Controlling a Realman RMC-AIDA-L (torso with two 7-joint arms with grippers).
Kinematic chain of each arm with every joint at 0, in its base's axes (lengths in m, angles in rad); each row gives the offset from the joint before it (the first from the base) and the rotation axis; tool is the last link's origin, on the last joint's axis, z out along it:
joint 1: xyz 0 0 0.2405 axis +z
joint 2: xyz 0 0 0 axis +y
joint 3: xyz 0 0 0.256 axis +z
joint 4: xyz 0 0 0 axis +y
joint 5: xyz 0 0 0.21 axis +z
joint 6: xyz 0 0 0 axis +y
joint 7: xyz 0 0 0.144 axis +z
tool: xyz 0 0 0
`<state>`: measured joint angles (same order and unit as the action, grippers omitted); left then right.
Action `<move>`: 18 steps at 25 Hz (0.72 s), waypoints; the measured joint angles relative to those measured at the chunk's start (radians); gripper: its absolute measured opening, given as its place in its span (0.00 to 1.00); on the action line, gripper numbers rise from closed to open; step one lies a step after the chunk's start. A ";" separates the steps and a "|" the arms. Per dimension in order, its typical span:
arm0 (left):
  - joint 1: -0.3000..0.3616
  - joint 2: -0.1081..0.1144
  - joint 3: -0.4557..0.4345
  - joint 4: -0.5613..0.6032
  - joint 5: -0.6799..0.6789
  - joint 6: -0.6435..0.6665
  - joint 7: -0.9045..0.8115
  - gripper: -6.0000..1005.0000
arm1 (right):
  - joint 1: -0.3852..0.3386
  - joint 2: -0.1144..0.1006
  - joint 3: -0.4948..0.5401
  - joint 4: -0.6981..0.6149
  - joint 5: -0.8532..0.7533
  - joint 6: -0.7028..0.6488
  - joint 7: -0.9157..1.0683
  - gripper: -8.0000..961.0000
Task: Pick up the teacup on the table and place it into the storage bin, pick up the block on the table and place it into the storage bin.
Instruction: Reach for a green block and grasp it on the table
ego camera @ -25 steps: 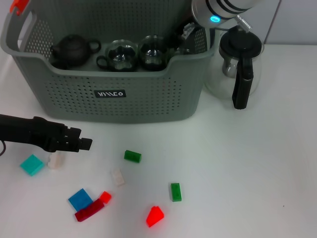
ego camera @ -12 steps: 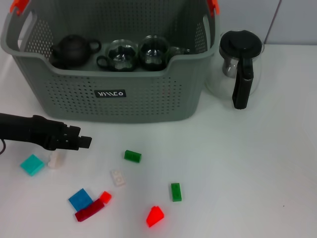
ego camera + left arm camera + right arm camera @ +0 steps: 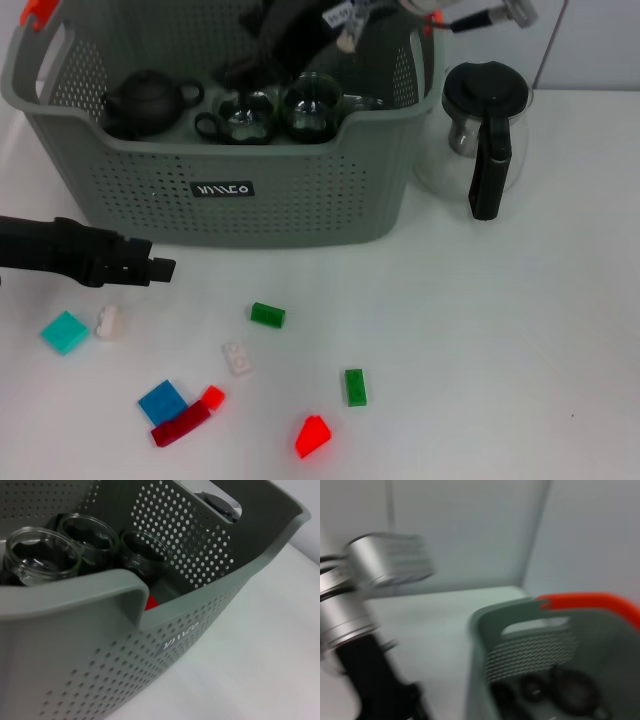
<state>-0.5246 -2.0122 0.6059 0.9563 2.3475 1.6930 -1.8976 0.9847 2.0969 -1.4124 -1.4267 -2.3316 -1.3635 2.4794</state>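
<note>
Right jaws [image 3: 240, 72] over grey perforated storage bin [image 3: 300, 200].

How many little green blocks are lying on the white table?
2. One small green block lies on the white table in front of the grey perforated storage bin; the other green block lies nearer the front edge, beside the red wedge block. None looks hidden.

Bright, even light; right wrist view blurred.
</note>
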 joint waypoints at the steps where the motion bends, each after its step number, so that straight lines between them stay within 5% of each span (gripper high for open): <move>1: 0.000 0.001 0.000 0.003 0.000 0.002 -0.002 0.57 | 0.000 0.000 0.003 -0.008 0.011 -0.030 0.001 0.64; 18: 0.006 0.019 0.002 0.010 0.009 0.106 0.002 0.57 | 0.003 0.003 -0.016 0.011 0.037 -0.348 0.039 0.64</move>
<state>-0.5190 -1.9930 0.6075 0.9664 2.3560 1.7985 -1.8953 0.9874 2.1003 -1.4285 -1.4155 -2.2948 -1.7114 2.5185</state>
